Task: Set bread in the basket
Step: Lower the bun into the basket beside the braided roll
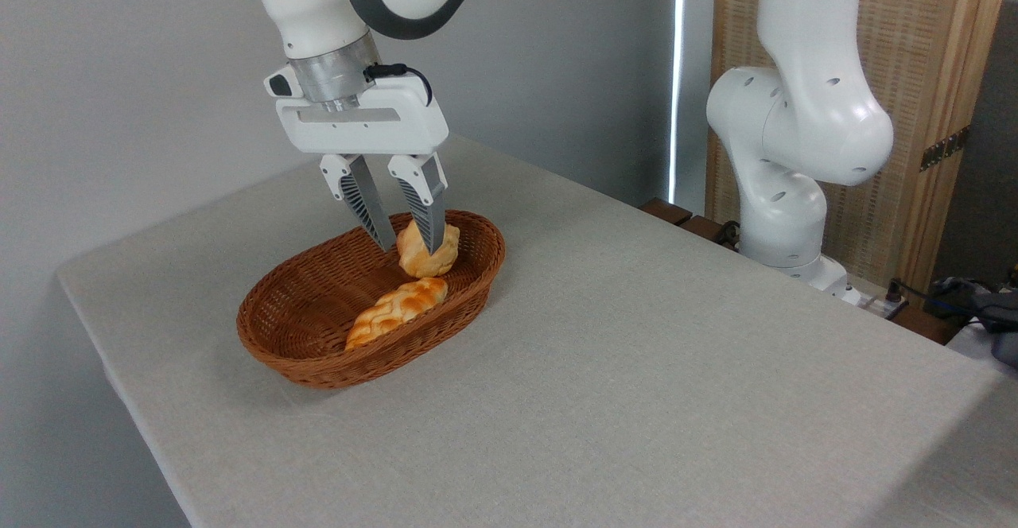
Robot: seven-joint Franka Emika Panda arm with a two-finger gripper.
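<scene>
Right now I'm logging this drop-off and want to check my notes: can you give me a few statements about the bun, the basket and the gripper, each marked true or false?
1. The bread is inside the basket. True.
2. The gripper is clamped tight on the bread. False: its fingers are spread, and the bun sits by the right finger only.
3. A braided loaf lies in the basket. True.
4. The braided loaf lies on the table beside the basket. False: it is inside the basket.
5. The bread is at the basket's far end. True.
</scene>
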